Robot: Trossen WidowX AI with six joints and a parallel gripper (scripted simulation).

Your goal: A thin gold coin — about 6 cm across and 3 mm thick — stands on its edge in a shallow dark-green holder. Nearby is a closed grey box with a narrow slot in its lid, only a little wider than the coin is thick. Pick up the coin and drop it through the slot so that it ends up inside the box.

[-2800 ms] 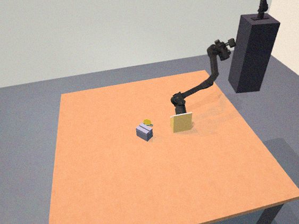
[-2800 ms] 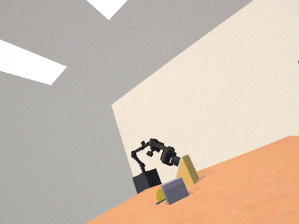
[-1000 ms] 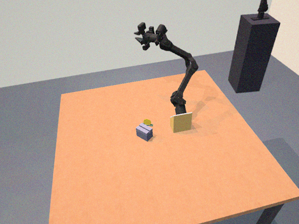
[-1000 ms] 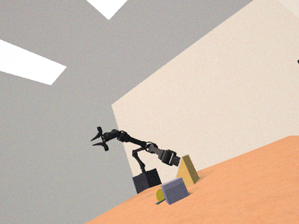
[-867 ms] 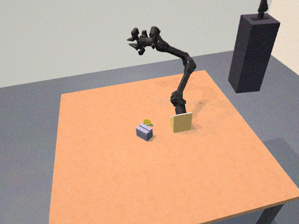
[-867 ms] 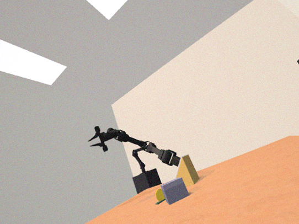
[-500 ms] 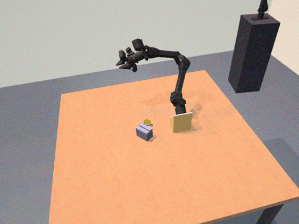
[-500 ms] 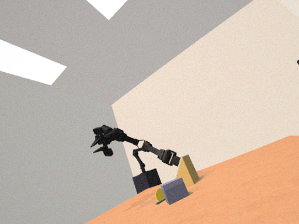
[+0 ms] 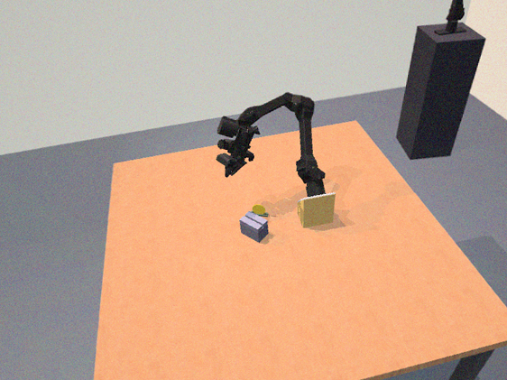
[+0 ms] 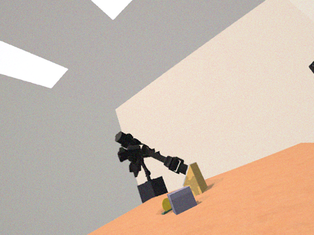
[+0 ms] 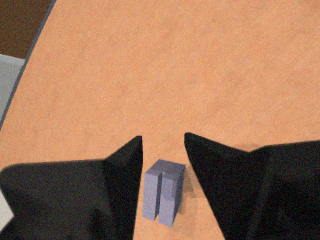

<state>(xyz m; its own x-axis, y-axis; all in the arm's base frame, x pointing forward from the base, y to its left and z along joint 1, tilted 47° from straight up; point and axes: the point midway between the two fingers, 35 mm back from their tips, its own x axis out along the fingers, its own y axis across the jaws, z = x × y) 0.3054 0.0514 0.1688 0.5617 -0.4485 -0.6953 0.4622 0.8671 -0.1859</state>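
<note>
The gold coin (image 9: 258, 209) (image 10: 166, 204) stands on edge in the dark-green holder (image 9: 265, 215) (image 10: 166, 212), right beside the grey box (image 9: 253, 230) (image 10: 182, 202) (image 11: 151, 200). The box is closed, and its lid slot shows as a dark line in the wrist view. My gripper (image 9: 230, 171) (image 10: 135, 174) (image 11: 163, 139) is partly open with nothing between its fingers. It points downward, high above the table. The box shows small and far below, between the two fingers in the wrist view. The coin and holder do not show in the wrist view.
The arm rises from a yellowish wedge-shaped block (image 9: 319, 211) (image 10: 201, 179) on the orange table (image 9: 177, 292) (image 10: 254, 205), close to the coin and box. A dark pedestal (image 9: 447, 95) (image 10: 152, 188) stands beyond the table and bears another arm.
</note>
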